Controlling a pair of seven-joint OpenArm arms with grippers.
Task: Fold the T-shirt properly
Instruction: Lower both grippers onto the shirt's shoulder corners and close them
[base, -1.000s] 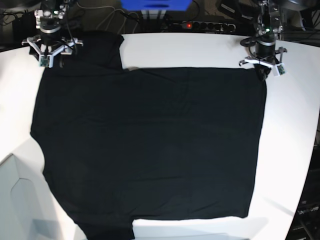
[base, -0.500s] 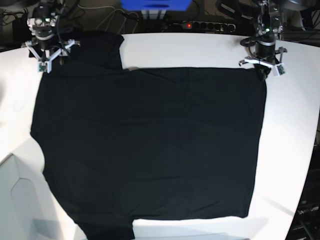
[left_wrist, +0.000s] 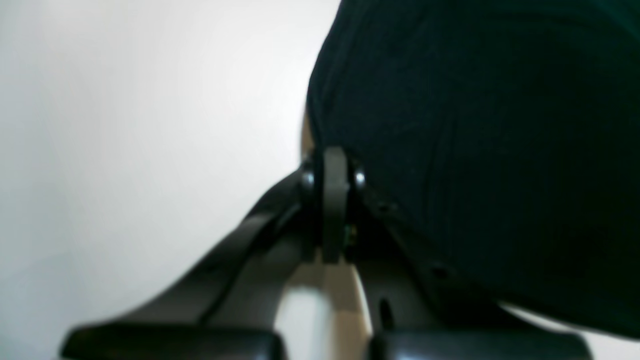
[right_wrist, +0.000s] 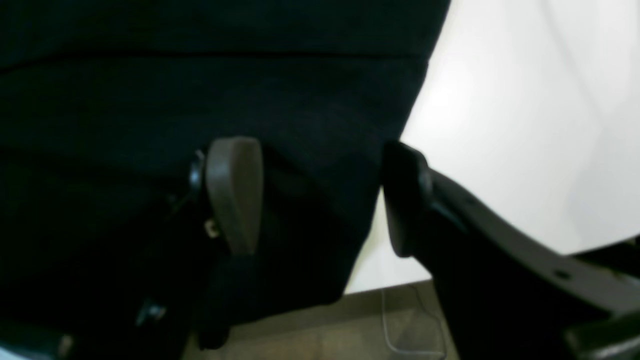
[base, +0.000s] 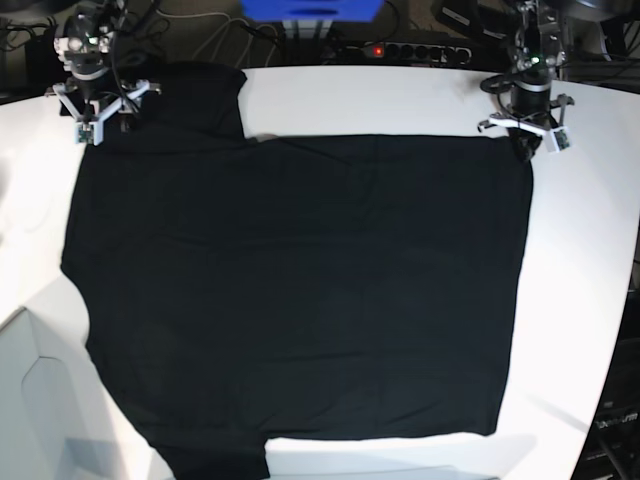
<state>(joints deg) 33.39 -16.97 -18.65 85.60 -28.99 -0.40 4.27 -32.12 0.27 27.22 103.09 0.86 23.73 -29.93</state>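
Right gripper (base: 98, 118) came down a little, fingers narrowing slightly.

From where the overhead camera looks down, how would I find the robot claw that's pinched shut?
Start at the white table and the T-shirt spread flat on it. Follow its far edge to the corner on the picture's right: the left gripper sits there, shut at the cloth's edge. The right gripper, at the opposite far corner, is open.

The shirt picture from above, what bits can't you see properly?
- T-shirt: its bottom sleeve is cut off by the base view's lower edge.
- Any print or tag: hidden, only plain black cloth faces up.
- Left gripper: its tips are too small in the base view; whether they pinch cloth is unclear.
- Right gripper: its fingertips blend into the dark cloth.
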